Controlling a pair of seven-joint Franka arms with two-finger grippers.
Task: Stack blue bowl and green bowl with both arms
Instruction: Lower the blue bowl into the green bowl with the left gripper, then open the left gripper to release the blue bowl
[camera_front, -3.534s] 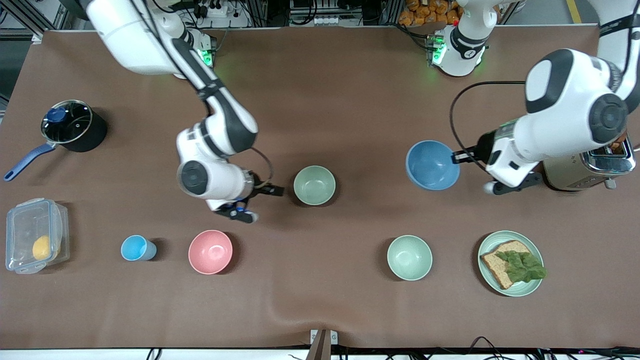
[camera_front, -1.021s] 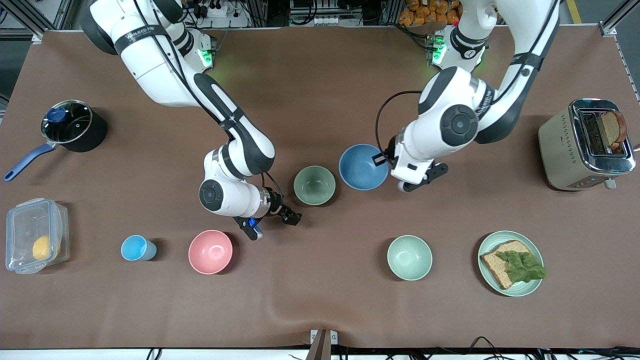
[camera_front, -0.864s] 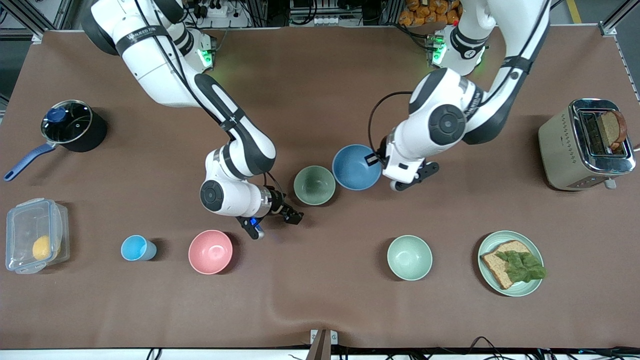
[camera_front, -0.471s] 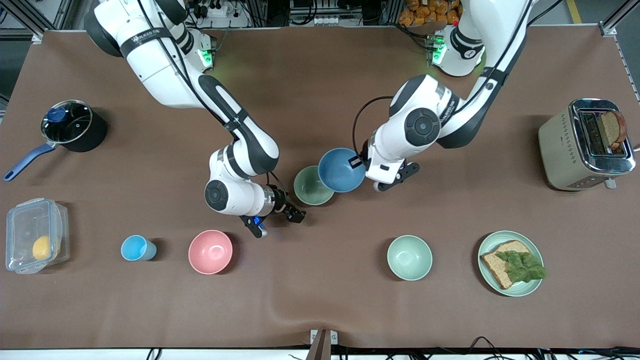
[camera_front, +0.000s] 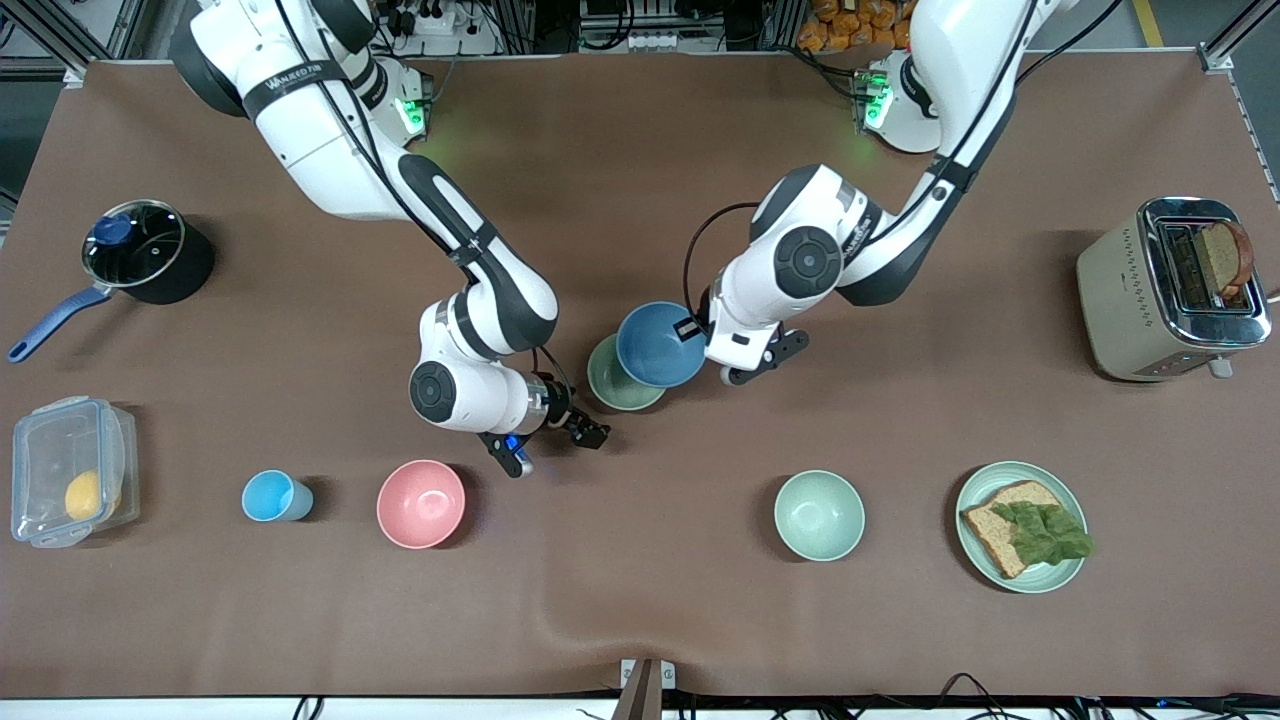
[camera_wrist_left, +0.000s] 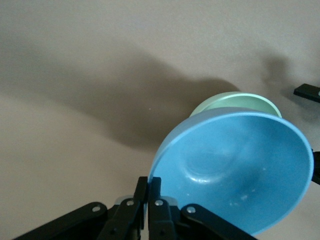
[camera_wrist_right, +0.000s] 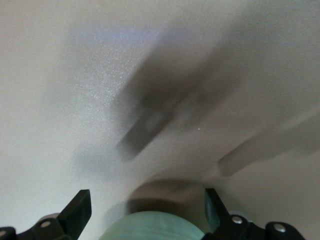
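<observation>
The left gripper (camera_front: 688, 329), a little right of the middle of the front view, is closed on the rim of the blue bowl (camera_front: 657, 343) and holds it in the air. In the left wrist view the fingers (camera_wrist_left: 149, 200) pinch the rim of the blue bowl (camera_wrist_left: 235, 170) at the lower middle of the frame, and the bowl opens upward with a slight tilt. The blue bowl hangs over the green bowl (camera_front: 610, 381) and covers most of it; only the lower left part of the green rim shows in the front view. The green bowl (camera_wrist_left: 235, 102) stands on the brown table (camera_front: 640, 600), and its edge shows just above the blue rim in the left wrist view.

The right gripper (camera_front: 590, 433) is low, just beside the green bowl, at the lower left of it in the front view. Its fingers (camera_wrist_right: 77, 212) are spread apart and hold nothing. The green bowl (camera_wrist_right: 150, 227) shows between them at the bottom edge of the right wrist view.

In the lower part of the front view there are a pink bowl (camera_front: 420, 503) at the left of the middle and a pale mint bowl (camera_front: 819, 515) at the right.
</observation>
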